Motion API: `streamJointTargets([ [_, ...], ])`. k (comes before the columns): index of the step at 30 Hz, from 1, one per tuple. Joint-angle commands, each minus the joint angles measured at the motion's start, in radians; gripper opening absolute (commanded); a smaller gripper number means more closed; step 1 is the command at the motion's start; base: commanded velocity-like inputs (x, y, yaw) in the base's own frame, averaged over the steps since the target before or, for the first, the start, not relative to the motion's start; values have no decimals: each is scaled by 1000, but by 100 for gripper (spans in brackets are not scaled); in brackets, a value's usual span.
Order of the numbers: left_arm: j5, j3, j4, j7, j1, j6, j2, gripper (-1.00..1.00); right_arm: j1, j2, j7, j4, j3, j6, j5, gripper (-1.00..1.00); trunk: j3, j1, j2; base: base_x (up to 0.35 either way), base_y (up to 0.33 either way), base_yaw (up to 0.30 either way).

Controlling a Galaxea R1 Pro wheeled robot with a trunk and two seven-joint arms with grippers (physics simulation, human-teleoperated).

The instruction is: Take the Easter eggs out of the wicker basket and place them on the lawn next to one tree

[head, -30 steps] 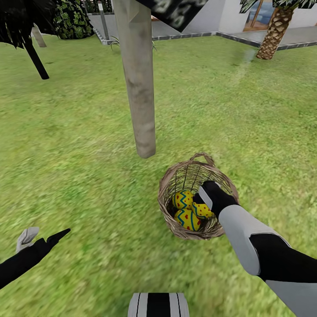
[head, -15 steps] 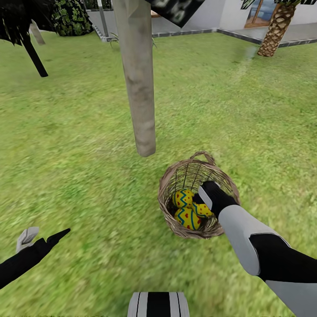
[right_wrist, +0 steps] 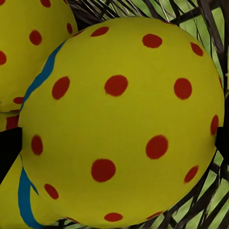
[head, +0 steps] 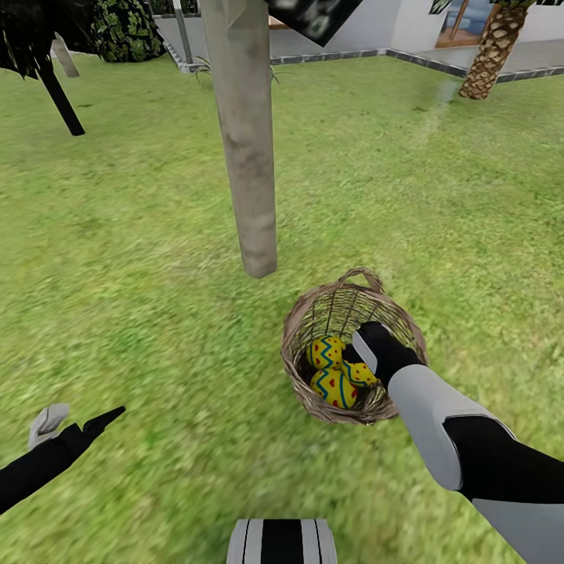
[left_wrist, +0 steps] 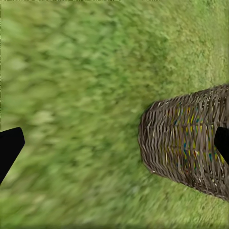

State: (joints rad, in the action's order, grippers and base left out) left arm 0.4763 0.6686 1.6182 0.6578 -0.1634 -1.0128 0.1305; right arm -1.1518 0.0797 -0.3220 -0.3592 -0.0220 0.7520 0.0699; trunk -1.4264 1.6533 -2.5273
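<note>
The wicker basket (head: 294,329) stands on the lawn (head: 141,258) just in front of the pale tree trunk (head: 249,157). Three yellow Easter eggs lie inside: one at the back (head: 326,352), one at the front (head: 332,388), and one (head: 360,373) by my right hand. My right gripper (head: 366,362) reaches into the basket. In the right wrist view the red-dotted egg (right_wrist: 119,119) sits between its open fingertips (right_wrist: 8,148). My left gripper (head: 78,421) hangs open over the grass, far left of the basket (left_wrist: 186,138).
A dark tree with a thin black trunk (head: 61,98) stands at the far left, next to a bush (head: 125,31). A scaly palm (head: 489,51) and the white house's paved edge (head: 345,53) lie at the back right. Open grass surrounds the basket.
The head view has shifted very slightly. Both arms, the basket and the eggs keep their places.
</note>
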Motion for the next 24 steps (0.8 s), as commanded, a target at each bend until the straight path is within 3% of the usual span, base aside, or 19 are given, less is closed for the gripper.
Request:
streamJointTargets([
  [1,-4,2,0,6,-1,-4,0,100,0,0,-7,-1,-3,4,7,100,-1,0,0,0,0,0],
  [17,25,5,0,6,-1,-4,1,100,0,-2,-8,0,0,4,6,100,-8,1,-1,0,0,0],
  [18,25,5,0,6,-1,-4,1,100,0,-2,-8,0,0,4,6,-100,-8,1,-1,0,0,0],
  [24,25,5,0,6,-1,-4,1,100,0,-5,-8,0,0,6,7,-100,-8,1,-1,0,0,0],
])
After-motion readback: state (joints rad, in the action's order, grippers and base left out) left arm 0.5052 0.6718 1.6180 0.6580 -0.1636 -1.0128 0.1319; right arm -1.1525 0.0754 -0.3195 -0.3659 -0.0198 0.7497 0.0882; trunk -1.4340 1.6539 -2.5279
